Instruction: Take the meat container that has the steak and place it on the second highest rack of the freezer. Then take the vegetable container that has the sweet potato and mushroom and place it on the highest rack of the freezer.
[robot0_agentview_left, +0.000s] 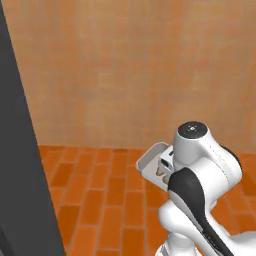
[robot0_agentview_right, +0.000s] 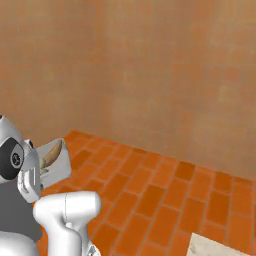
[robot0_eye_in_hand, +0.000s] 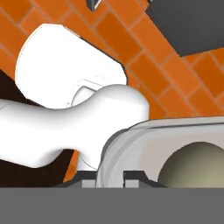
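The vegetable container (robot0_eye_in_hand: 131, 146), a pale grey tray, hangs tilted above the brick floor with my gripper (robot0_eye_in_hand: 110, 177) shut on its near rim. The rounded beige-green mushroom (robot0_eye_in_hand: 197, 166) lies inside it, close to the camera. In the right base view the tan sweet potato (robot0_agentview_right: 51, 155) lies in the same vegetable container (robot0_agentview_right: 59, 167), just beside the arm's wrist. In the left base view the vegetable container (robot0_agentview_left: 150, 161) pokes out from behind the upper arm. The meat container, the steak and the freezer's racks are out of view.
A tall dark grey slab (robot0_agentview_left: 17, 160) stands along the left edge; whether it is the freezer I cannot tell. An orange tiled wall (robot0_agentview_left: 140, 70) rises ahead over a brick floor (robot0_agentview_right: 150, 195). A pale stone corner (robot0_agentview_right: 215, 247) shows at the bottom right.
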